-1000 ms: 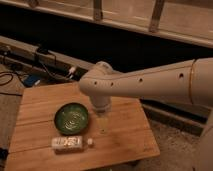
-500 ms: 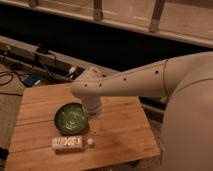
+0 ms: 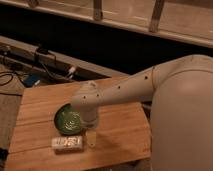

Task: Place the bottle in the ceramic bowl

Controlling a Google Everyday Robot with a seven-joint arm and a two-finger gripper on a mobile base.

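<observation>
The bottle point(image 3: 67, 143) lies on its side on the wooden table point(image 3: 120, 130), near the front edge, with its white cap pointing right. The dark green ceramic bowl point(image 3: 68, 120) sits just behind it, partly covered on its right by my arm. My gripper point(image 3: 91, 139) hangs below the wrist, in front of the bottle's cap and right of the bowl, low over the table. It holds nothing that I can see.
My white arm point(image 3: 150, 85) reaches in from the right and fills the right side of the view. Cables and a blue object point(image 3: 31, 80) lie on the floor behind the table at the left. A dark wall with a rail runs along the back.
My arm has swung left and lower across the table. The gripper now sits closer to the bottle's cap. The bottle and bowl have not moved.
</observation>
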